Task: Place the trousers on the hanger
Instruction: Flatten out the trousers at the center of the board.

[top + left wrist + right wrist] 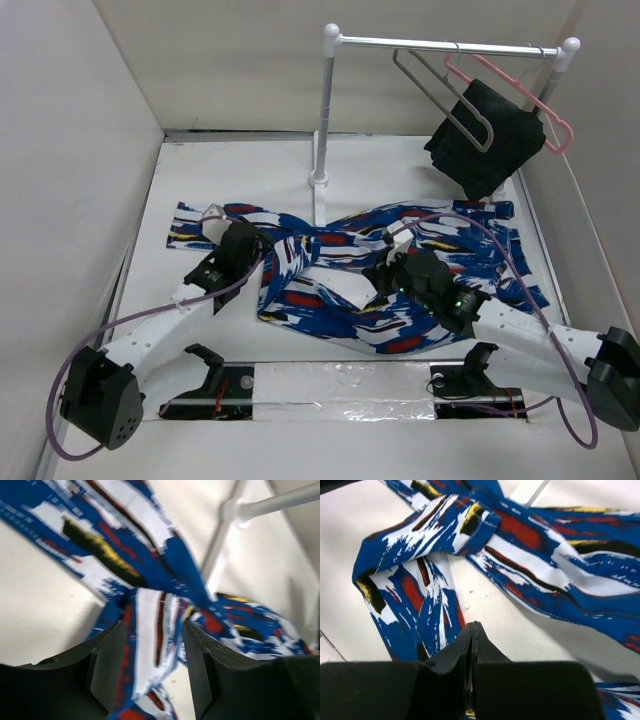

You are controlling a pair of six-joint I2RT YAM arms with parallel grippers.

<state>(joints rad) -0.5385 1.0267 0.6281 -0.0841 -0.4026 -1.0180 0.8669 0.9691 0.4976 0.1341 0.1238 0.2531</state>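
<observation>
**Trousers** (310, 315): soft thin fabric w/ a busy blue/white/red/black print and some yellow flecks. They lie crumpled and spread flat across mid-worktop, legs splayed L and R, one pale strip folded back near centre. Not on any hanger.

**Hanger** (420, 88): thin grey wire, rounded triangle w/ hook. It hangs bare on the rail (440, 43) at the back, well apart from the trousers.

**Pink hanger** (560, 135): plastic, same rail, just R of the wire one. It carries a plain black cloth (495, 140), matte and bunched.

**Rack:** white tube rail on a white post (323, 120), base touching the trousers' top edge.

**Worktop** (220, 180): smooth white, walled in white.

**L end effector** (250, 240): black, blocky fingers. It sits low over the trousers' L part w/ jaws apart.

**R end effector** (380, 272): black, hovers over the trousers' centre-R.

**View notes:**
- Top view gives the whole layout, but neither jaw gap is readable.
- L wrist view is blurred and shows a fabric band running between the parted fingers.
- R wrist view shows the fingers closed tip to tip at a blue fabric edge. Can't tell if cloth is pinched.
</observation>
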